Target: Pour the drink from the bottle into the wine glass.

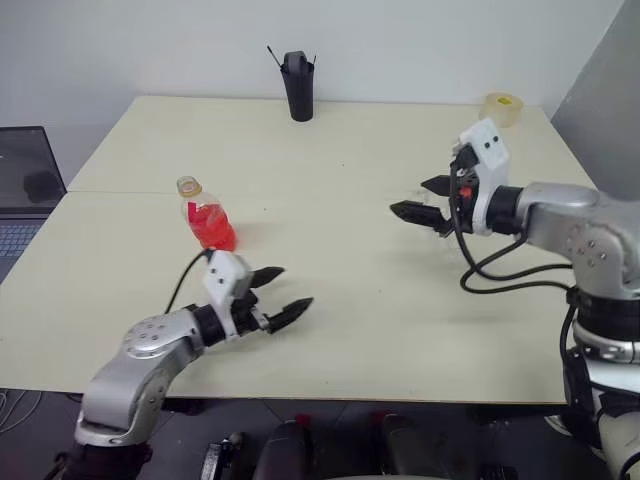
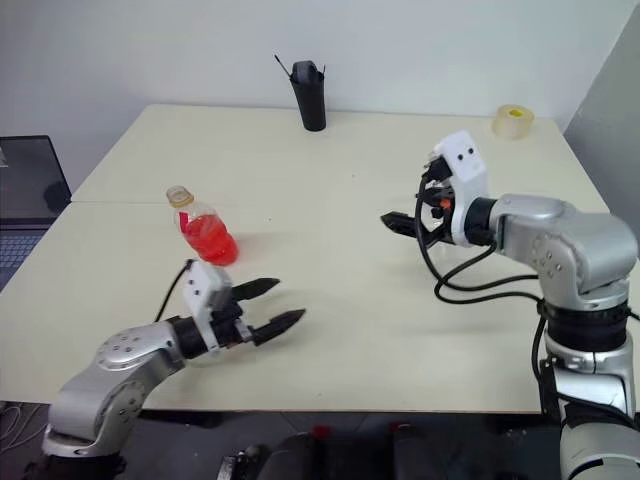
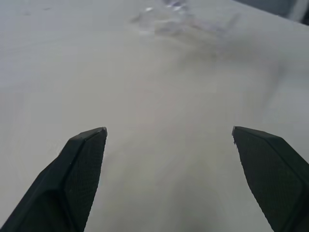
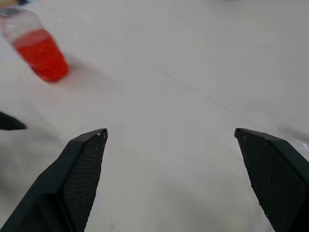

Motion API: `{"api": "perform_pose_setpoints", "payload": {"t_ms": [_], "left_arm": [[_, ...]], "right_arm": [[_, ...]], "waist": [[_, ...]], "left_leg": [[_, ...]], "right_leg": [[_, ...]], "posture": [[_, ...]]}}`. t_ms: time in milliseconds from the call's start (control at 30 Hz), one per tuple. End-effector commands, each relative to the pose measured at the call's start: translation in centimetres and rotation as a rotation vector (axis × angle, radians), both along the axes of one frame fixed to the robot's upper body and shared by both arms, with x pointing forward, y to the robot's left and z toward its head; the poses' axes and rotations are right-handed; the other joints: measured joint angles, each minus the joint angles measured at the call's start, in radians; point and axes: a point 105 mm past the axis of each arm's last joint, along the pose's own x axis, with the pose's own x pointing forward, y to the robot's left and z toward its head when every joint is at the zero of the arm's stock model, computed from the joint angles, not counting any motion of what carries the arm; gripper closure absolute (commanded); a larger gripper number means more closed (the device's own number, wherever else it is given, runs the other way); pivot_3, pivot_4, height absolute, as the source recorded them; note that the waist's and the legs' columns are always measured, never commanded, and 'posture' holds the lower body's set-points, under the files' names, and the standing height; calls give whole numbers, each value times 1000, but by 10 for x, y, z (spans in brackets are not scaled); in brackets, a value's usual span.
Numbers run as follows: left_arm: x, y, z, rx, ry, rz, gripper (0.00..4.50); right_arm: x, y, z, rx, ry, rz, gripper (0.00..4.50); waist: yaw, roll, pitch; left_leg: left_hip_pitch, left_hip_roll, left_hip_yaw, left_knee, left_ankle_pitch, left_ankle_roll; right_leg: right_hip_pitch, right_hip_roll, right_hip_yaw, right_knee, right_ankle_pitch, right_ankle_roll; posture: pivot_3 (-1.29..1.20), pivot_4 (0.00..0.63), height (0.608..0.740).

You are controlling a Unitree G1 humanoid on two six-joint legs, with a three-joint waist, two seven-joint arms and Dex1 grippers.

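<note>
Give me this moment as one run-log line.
left gripper: open, empty | right gripper: open, empty | bottle: upright on table, red drink inside, ungrasped | pour: not started

On the table (image 1: pixel 330 330) the bottle (image 1: pixel 206 217) stands left; the cup (image 1: pixel 298 86) is far behind it, the tape roll (image 1: pixel 503 108) far right

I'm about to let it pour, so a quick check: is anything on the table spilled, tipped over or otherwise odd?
Nothing stands out. The bottle stands on the table with the drink still inside, and no puddle shows around it. A faint clear shape, likely the wine glass, is too blurred to tell whether it stands upright.
</note>
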Motion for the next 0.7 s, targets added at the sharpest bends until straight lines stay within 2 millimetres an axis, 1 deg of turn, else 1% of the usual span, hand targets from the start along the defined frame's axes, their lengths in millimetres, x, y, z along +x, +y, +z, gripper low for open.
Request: {"api": "perform_pose_setpoints", "payload": {"t_ms": [33,67,167,233,300,400,533,633,667,700], "left_arm": [[9,-10,15,26,-132,-10,34],[13,-13,16,41,-156,-14,34],[19,-20,17,59,-185,-28,34],[25,-22,18,59,-196,-21,34],[29,-23,19,60,-205,-14,34],[29,-25,19,56,-206,-16,34],[28,-27,18,56,-208,-15,34],[27,-26,17,58,-208,-9,0],[27,-26,17,59,-207,-8,0],[27,-26,16,59,-207,-6,0]], "right_arm": [[15,-26,-9,-16,78,-185,0],[21,-31,-17,-19,117,-220,0],[32,-40,-33,-25,183,-282,0],[44,-47,-43,-34,207,-331,0],[51,-52,-50,-42,220,-351,0],[59,-53,-60,-50,235,-353,0],[65,-57,-71,-77,266,-362,0],[67,-57,-77,-86,273,-361,564],[69,-57,-77,-88,271,-361,859],[70,-57,-76,-90,269,-360,1249]], "waist": [[0,0,0],[-1,0,0],[-1,0,0],[-2,0,0],[-2,0,0],[-3,0,0],[-2,0,0],[-2,0,0],[-2,0,0],[-2,1,0]], "left_leg": [[0,0,1,0,0,0],[0,0,1,0,0,0],[0,0,2,-1,0,0],[0,0,3,0,0,0],[0,0,2,0,0,0],[0,0,2,0,0,0],[0,0,3,0,0,0],[0,0,3,0,0,0],[0,0,3,0,0,0],[0,0,3,0,0,0]], "right_leg": [[0,1,1,0,0,0],[0,1,1,0,0,0],[-1,1,1,0,0,0],[-1,1,2,0,0,0],[-1,2,2,0,0,0],[-1,2,2,0,0,0],[-1,2,2,0,0,0],[-1,2,2,0,0,0],[-1,2,2,0,0,0],[-1,2,2,0,0,0]], "posture": [[0,150,740],[0,150,740],[0,150,740],[0,150,740],[0,150,740],[0,150,740],[0,150,740],[0,150,740],[0,150,740],[0,150,740]]}}
